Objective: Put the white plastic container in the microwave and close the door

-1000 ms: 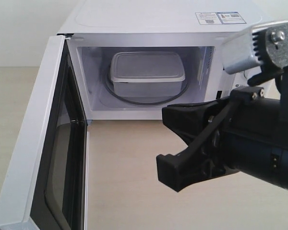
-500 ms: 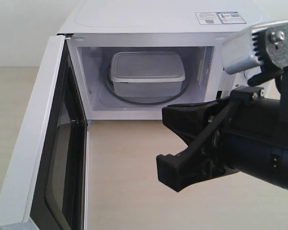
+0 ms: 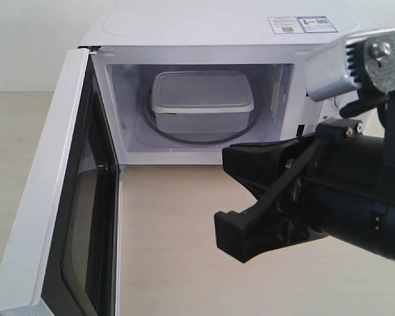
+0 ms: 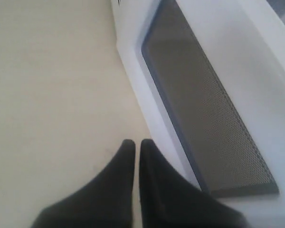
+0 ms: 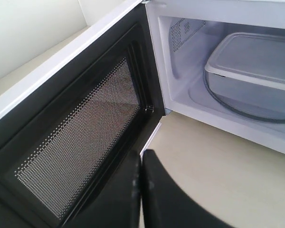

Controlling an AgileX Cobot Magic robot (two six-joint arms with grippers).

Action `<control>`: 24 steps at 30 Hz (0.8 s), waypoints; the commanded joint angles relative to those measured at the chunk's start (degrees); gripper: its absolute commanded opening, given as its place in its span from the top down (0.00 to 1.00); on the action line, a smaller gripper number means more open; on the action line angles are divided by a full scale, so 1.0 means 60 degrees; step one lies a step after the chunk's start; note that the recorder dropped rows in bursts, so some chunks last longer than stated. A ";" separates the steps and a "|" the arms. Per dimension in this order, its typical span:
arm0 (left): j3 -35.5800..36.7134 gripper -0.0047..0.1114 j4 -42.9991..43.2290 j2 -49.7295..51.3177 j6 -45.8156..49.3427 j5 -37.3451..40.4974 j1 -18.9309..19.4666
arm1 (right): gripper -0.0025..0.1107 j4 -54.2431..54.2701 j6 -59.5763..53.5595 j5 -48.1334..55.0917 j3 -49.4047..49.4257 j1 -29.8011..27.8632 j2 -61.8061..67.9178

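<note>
The white plastic container (image 3: 201, 99) sits lid-on upon the glass turntable (image 3: 184, 139) inside the white microwave (image 3: 184, 26); the right wrist view also shows the container (image 5: 256, 61). The door (image 3: 46, 197) stands wide open, swung out toward the near left. My right gripper (image 5: 141, 153) is shut and empty, hanging over the table near the door's black inner frame (image 5: 85, 142), in front of the cavity. My left gripper (image 4: 135, 142) is shut with nothing in it, close to the door's outer face and its dark window (image 4: 209, 118). It does not show in the exterior view.
My right arm (image 3: 342, 204) fills the near right of the exterior view and hides the microwave's control side. The pale wooden table (image 3: 178, 237) spreads between the door and the arm. A pale wall stands behind the microwave.
</note>
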 commanded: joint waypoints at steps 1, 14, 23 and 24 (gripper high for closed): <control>-0.0412 0.92 -0.0401 0.0122 0.0156 0.1113 -0.0042 | 0.98 -0.0001 -0.0012 -0.0041 0.0066 0.0003 -0.0089; -0.0533 0.92 -0.3026 0.1899 0.2901 0.1490 -0.0042 | 0.98 -0.0001 -0.0012 -0.0041 0.0066 0.0003 -0.0089; -0.0533 0.92 -0.5937 0.3511 0.5597 0.1466 -0.0042 | 0.98 -0.0001 -0.0012 -0.0041 0.0066 0.0003 -0.0089; -0.0533 0.92 -0.6047 0.3652 0.5757 0.1452 -0.0042 | 0.98 -0.0001 -0.0014 -0.0061 0.0066 0.0003 -0.0089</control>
